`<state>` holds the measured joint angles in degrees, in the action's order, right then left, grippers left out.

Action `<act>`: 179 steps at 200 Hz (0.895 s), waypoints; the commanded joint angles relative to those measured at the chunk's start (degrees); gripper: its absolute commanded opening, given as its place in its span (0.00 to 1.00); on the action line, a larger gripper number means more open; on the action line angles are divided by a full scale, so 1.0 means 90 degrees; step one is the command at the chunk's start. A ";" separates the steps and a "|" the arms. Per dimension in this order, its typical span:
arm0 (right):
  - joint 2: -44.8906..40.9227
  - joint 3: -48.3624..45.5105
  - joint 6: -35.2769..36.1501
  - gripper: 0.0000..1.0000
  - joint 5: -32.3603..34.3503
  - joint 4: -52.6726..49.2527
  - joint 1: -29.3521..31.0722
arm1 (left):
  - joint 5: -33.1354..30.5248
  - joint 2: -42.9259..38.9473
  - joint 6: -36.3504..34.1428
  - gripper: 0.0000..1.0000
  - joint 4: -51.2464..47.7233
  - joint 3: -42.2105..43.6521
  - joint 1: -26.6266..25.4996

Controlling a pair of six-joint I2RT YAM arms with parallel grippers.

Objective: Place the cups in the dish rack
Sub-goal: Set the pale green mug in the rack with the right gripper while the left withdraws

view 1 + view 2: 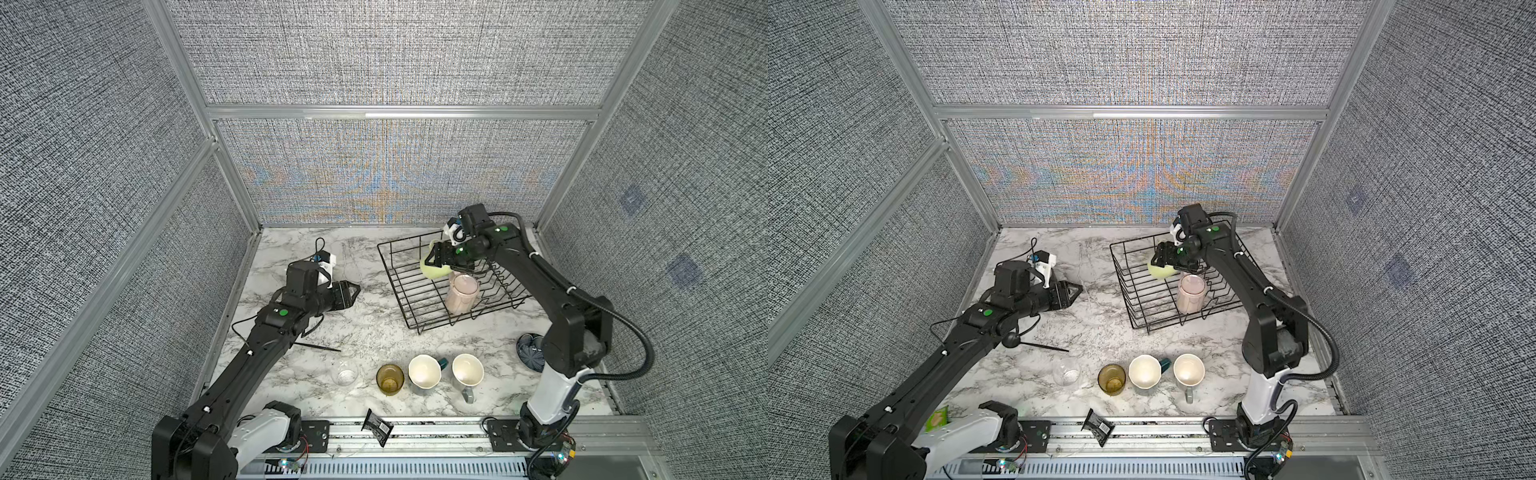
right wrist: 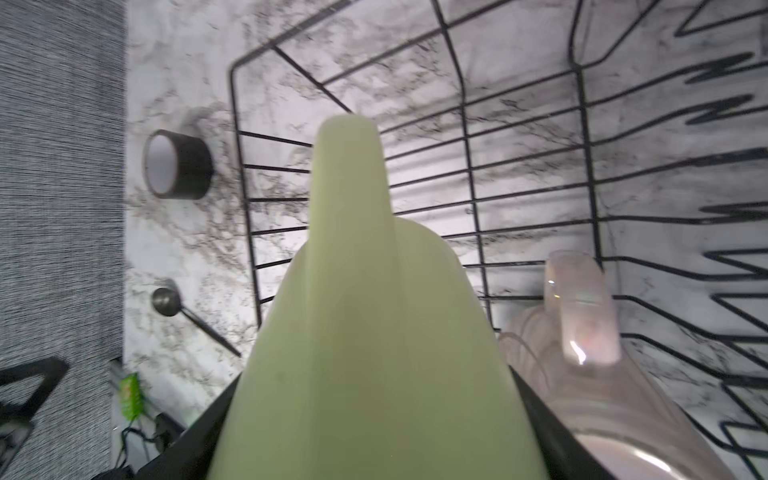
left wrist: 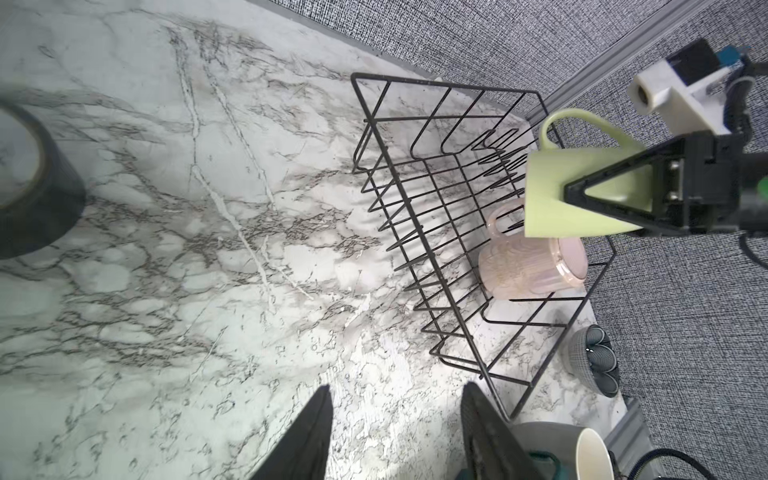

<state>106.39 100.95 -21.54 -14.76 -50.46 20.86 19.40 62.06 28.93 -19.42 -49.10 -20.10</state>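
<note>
Light green mug [image 2: 365, 332] fills my right wrist view. Right gripper [image 1: 435, 259] clamped on its body, holding it over dish rack [image 1: 399, 282] interior. Tall pink mug [image 1: 461, 293] inside rack, just beside it. Left gripper [image 3: 395, 390] left of rack, jaws apart, empty. Small clear glass [image 1: 345, 372], amber glass tumbler [image 1: 390, 379], teal mug [image 1: 424, 371], grey mug [image 1: 467, 371] in row in front of rack. Black packet [image 1: 377, 427] farther in front of rack, on rail; I can't read its print.

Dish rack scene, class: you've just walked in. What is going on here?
The right gripper holds the light green mug above the dish rack, where the tall pink mug already sits. The left gripper hangs open and empty over the table. The small clear glass, amber glass tumbler, teal mug and grey mug wait on the table near the front.
</note>
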 commanded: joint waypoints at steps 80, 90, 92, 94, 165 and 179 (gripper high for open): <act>0.1565 0.1878 0.1006 0.60 0.2462 -0.1873 0.0387 | -0.0153 0.0274 -0.0446 0.51 -0.0574 -0.0498 0.0006; 0.1628 0.1938 0.1300 0.60 0.2524 -0.1840 0.0357 | -0.0139 0.0257 -0.0400 0.51 -0.0484 -0.0438 0.0006; 0.1639 0.1943 0.1351 0.60 0.2516 -0.1812 0.0350 | -0.0135 0.0249 -0.0401 0.51 -0.0468 -0.0419 0.0006; 0.1649 0.1947 0.1417 0.60 0.2504 -0.1776 0.0349 | -0.0127 0.0247 -0.0397 0.51 -0.0457 -0.0403 0.0006; 0.2620 0.2902 0.2406 0.60 0.1703 -0.1542 -0.0156 | -0.0335 -0.0015 -0.0162 0.51 -0.0454 -0.0149 0.0006; 0.2721 0.2978 0.2808 0.61 0.1362 -0.1498 -0.0225 | -0.0344 -0.0069 -0.0082 0.51 -0.0374 -0.0052 0.0005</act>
<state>129.93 126.08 -2.28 2.87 -64.79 19.70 17.28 62.19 26.96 -23.70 -50.41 -20.10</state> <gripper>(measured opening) 0.761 0.512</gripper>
